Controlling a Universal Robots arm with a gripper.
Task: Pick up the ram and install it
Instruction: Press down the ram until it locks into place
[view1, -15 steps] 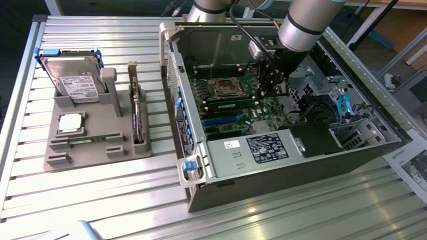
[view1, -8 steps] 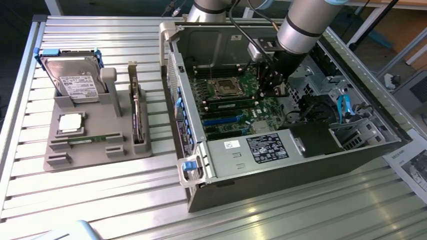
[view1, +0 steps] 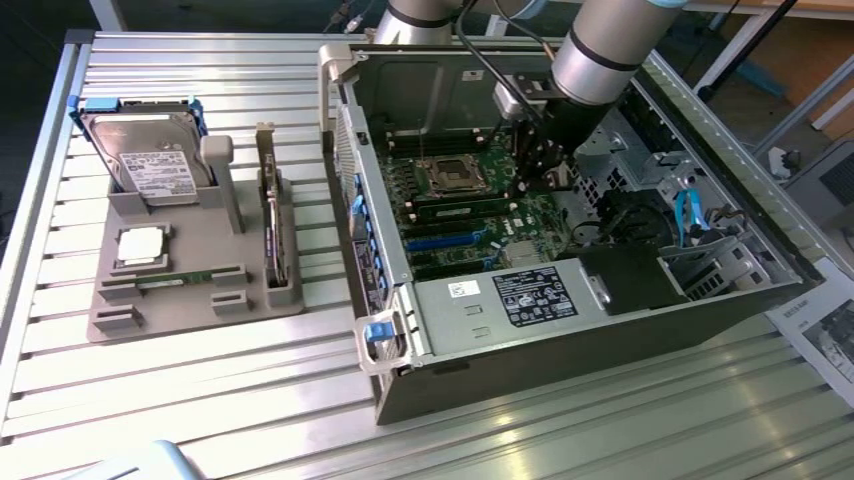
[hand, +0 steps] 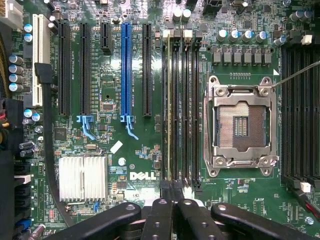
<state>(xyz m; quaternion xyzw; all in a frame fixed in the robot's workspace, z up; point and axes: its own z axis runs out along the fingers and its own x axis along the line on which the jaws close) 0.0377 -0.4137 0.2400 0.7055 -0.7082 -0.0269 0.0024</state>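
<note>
The ram (hand: 169, 107) is a thin green stick seen edge-on, standing in one of the black memory slots next to the processor socket (hand: 240, 125). In the exterior view the ram (view1: 461, 207) lies along the slot row in the middle of the motherboard, inside the open computer case (view1: 561, 300). My gripper (view1: 549, 180) hangs over the board at the end of that slot row toward the exterior view's right. In the wrist view the gripper (hand: 176, 192) is shut, its black fingertips (hand: 165, 189) together above the slots' end, with nothing seen between them.
A grey holder (view1: 187, 300) at the exterior view's left carries a hard drive (view1: 154, 160), a square silver-topped chip (view1: 140, 245), a dark card on edge (view1: 274, 235) and a thin green strip (view1: 176, 279). Case walls, cables (view1: 687, 215) and a power supply (view1: 534, 295) surround the board.
</note>
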